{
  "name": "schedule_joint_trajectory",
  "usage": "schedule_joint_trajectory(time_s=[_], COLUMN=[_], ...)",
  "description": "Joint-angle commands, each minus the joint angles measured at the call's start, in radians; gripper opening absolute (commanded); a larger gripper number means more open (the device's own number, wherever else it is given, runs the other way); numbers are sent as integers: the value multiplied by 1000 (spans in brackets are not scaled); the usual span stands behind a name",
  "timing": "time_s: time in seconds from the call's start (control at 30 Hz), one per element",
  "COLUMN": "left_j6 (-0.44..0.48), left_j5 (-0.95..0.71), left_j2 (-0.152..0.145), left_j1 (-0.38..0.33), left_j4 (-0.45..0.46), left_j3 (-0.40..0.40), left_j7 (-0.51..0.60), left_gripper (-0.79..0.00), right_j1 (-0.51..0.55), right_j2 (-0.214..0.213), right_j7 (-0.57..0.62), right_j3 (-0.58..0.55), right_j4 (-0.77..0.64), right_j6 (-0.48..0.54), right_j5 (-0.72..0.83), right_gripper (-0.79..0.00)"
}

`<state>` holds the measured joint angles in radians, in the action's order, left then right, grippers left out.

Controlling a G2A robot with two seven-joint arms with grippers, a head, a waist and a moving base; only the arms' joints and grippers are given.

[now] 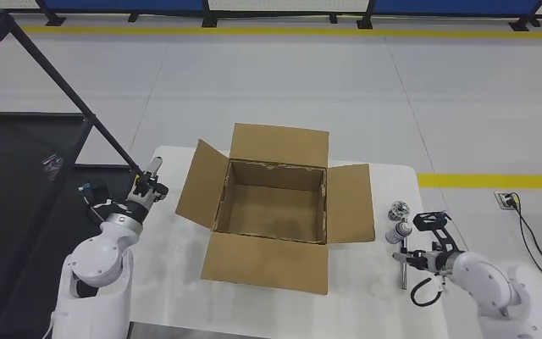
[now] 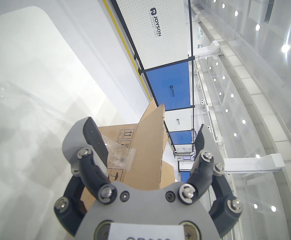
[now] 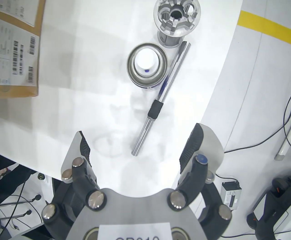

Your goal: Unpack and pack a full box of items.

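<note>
- the box (image 1: 264, 263) sits in the middle of the desk (image 1: 364, 284) with all four flaps folded out. that keeps the top wide open so i can reach in.
- the box looks empty inside.
- three things wait on the desk to the right of the box: a spray can (image 3: 147, 66) standing up, a shiny rod (image 3: 162, 100) lying flat just beside it, and a round metal part (image 3: 177, 20) at the far end of the rod.
- i think they sit close together so my right gripper (image 3: 139, 130) can pick them up one by one and pack them.
- my right gripper hangs over the near end of the rod, fingers apart, holding nothing.
- my left gripper (image 2: 146, 126) is by the left side of the box, fingers apart too, pointing at the box wall and the flap.
</note>
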<state>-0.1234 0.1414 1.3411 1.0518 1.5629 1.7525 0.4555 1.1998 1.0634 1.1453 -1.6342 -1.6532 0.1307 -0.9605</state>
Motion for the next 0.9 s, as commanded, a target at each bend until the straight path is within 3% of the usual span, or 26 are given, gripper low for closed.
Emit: schedule_joint_trajectory(time_s=[0.0,0.03,0.13,0.27,0.4,0.87], left_j6=[0,0,0,0,0,0], left_j5=[0,0,0,0,0,0], left_j2=[0,0,0,0,0,0], left_j1=[0,0,0,0,0,0], left_j4=[0,0,0,0,0,0], left_j3=[0,0,0,0,0,0], left_j7=[0,0,0,0,0,0], left_gripper=[0,0,0,0,0,0], right_j1=[-9,-15,-38,-60,-80,-65], right_j2=[2,3,6,9,11,14], right_j7=[-17,-25,-54,-79,-98,-164], right_j3=[19,29,58,85,111,102], right_j4=[26,41,87,127,157,134], right_j6=[-19,-30,-55,-74,-108,-191], right_j5=[-4,-13,-27,-29,-52,-22], right_gripper=[-46,-132,-175,-320,-394,-391])
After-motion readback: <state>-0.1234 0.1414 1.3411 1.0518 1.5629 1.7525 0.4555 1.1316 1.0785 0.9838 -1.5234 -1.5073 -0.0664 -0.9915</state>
